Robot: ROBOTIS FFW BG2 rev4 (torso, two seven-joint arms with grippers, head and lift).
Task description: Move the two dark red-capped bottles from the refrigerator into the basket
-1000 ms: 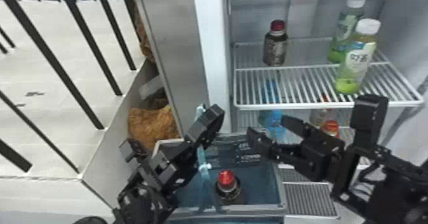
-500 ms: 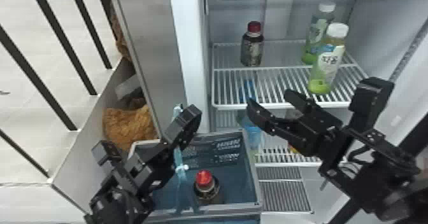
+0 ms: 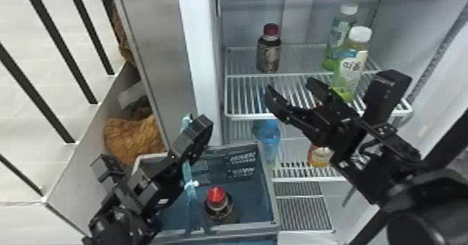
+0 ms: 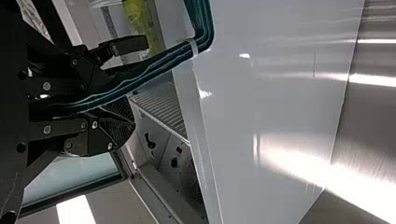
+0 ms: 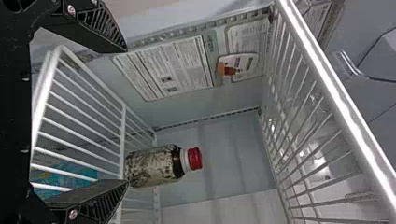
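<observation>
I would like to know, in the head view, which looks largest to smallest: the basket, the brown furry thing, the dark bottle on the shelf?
1. Basket
2. Brown furry thing
3. Dark bottle on the shelf

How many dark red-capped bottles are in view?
2. One bottle stands on the fridge shelf; the other bottle is in the basket. More may be hidden behind the right gripper.

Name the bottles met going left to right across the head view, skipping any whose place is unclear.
Dark bottle in the basket → dark bottle on the shelf → orange bottle → two green bottles
</observation>
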